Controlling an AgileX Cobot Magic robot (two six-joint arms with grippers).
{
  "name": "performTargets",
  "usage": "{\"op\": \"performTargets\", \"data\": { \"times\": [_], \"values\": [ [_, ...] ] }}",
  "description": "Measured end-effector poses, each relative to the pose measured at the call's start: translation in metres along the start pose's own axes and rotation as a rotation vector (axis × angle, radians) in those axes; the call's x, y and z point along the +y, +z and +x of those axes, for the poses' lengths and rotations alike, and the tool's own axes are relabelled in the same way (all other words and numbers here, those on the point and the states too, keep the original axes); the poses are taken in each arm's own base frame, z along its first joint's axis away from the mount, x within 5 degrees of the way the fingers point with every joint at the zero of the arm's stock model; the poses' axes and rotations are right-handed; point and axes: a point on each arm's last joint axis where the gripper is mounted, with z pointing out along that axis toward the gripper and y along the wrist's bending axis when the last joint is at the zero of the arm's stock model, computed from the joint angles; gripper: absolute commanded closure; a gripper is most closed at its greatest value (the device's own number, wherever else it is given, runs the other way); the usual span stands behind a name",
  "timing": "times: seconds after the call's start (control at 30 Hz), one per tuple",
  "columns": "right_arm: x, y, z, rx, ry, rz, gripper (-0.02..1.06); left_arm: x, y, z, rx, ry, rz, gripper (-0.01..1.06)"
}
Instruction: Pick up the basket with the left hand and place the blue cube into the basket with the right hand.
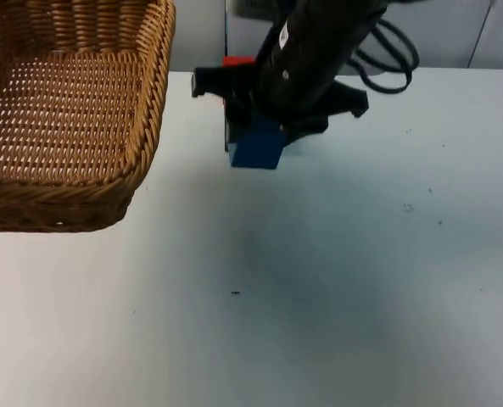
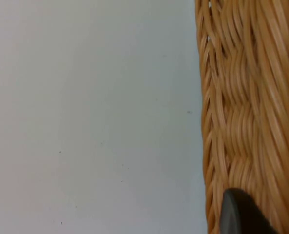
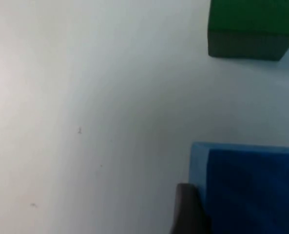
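1. The left gripper (image 2: 241, 214) is sitting at the wicker wall of the basket (image 1: 73, 127). One black fingertip is lying against the weave in the left wrist view, so it is probably clamping the rim, though I cannot tell how far the fingers are closed.
2. The basket is hanging at the top view's left, seemingly lifted off the white table (image 1: 319, 297), its open mouth facing the camera.
3. The right gripper (image 1: 264, 140) is holding the blue cube (image 1: 257, 148) between closed fingers, with one fingertip (image 3: 188, 209) pressing a side face, just right of the basket.
4. A green block (image 3: 249, 29) is resting on the table beyond the cube.
5. The cube is looking rigid, light and smooth-faced, so gripping two opposite flat faces squarely should keep it from twisting.
6. The basket is looking stiff but light, and its woven rim is giving good purchase.
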Motion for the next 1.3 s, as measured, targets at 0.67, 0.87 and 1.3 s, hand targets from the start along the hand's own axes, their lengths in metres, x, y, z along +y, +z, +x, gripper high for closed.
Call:
{"op": "performTargets", "data": {
  "times": [0.67,0.87,1.3],
  "values": [
    [0.054,-0.237,-0.015,-0.442,-0.357,-0.167,1.05,0.000,0.000,0.001,0.010,0.005,0.004,1.05],
    [0.074,-0.234,-0.003,-0.422,-0.418,-0.199,1.05,-0.001,0.000,0.001,0.012,0.005,0.007,1.05],
    [0.107,-0.156,0.002,-0.383,-0.395,-0.299,1.05,-0.001,0.000,0.002,0.018,0.005,0.013,1.05]
  ]
}}
